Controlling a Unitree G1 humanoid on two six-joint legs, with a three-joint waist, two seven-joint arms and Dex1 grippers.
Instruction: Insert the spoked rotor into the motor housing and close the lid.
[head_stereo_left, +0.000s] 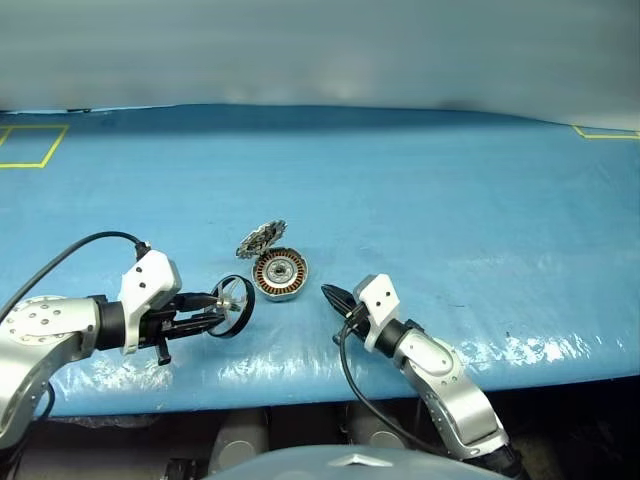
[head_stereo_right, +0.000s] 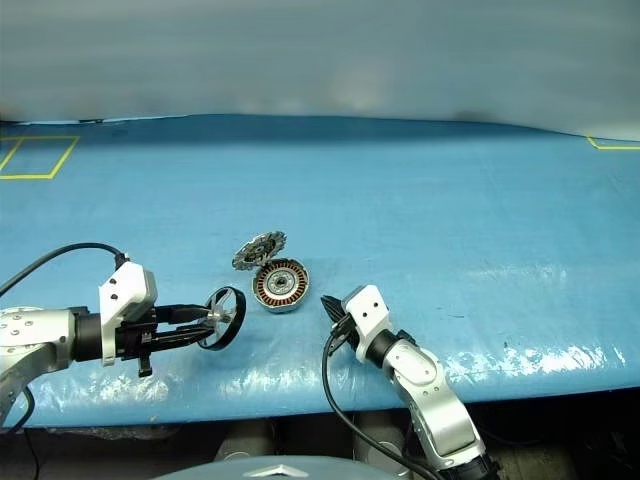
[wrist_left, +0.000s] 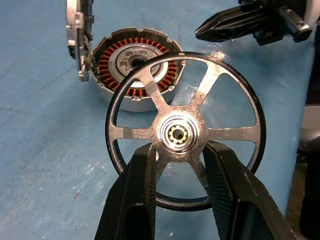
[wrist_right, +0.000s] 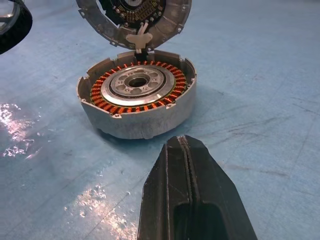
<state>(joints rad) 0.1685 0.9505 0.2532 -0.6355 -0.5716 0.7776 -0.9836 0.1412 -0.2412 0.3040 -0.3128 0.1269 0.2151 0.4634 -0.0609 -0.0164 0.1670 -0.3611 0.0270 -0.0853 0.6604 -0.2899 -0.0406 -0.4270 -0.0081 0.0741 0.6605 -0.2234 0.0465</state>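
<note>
Nearest, the left gripper (wrist_left: 178, 165) pinches the spoked rotor (wrist_left: 185, 131) by its hub just beside the motor housing (wrist_right: 137, 97) — lid (wrist_right: 135, 20) raised, on the blue table (head_stereo_left: 450, 190) — right gripper (wrist_right: 186, 150) clenched empty.

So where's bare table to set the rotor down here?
Bare blue table lies behind the upright lid and right of the motor housing. It is crowded in front, between the left gripper holding the spoked rotor and the right gripper.
</note>
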